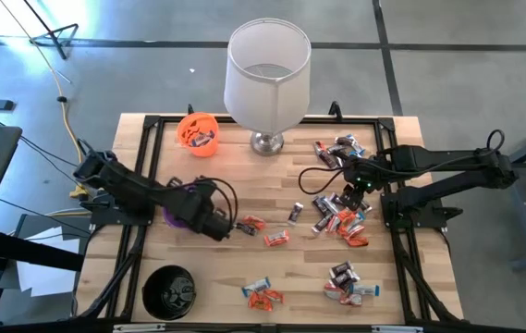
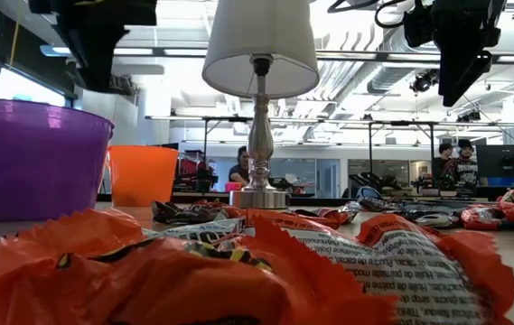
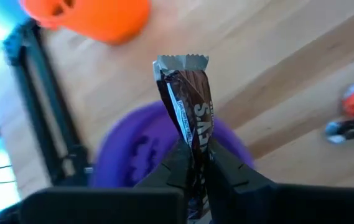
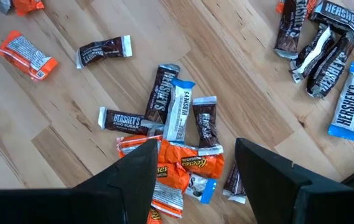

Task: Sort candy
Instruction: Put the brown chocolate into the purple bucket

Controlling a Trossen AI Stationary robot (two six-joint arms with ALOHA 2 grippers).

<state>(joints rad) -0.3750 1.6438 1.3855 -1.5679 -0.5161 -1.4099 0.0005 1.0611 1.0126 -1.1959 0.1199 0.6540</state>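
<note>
A: Wooden table (image 1: 281, 277) from above — where's the candy?
B: Scattered mid/right; left claw (image 1: 221, 225) beside purple cup (image 1: 177, 215).
A: Left wrist?
B: Clenched on a brown bar (image 3: 190, 106), over that cup.
A: Right wrist?
B: Right claw (image 4: 195, 168) half open above candy pile (image 4: 180, 134), gripping nothing.

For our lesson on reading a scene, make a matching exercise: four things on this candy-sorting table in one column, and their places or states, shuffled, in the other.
Things:
1. brown candy
2. orange cup
3. black cup
4. right gripper

Places or states:
A. open above a candy pile
B. near edge of the table, left side
C. beside the lamp base
D. pinched in the left gripper above the purple cup

Pairs: 1-D, 2-C, 3-B, 4-A
</note>
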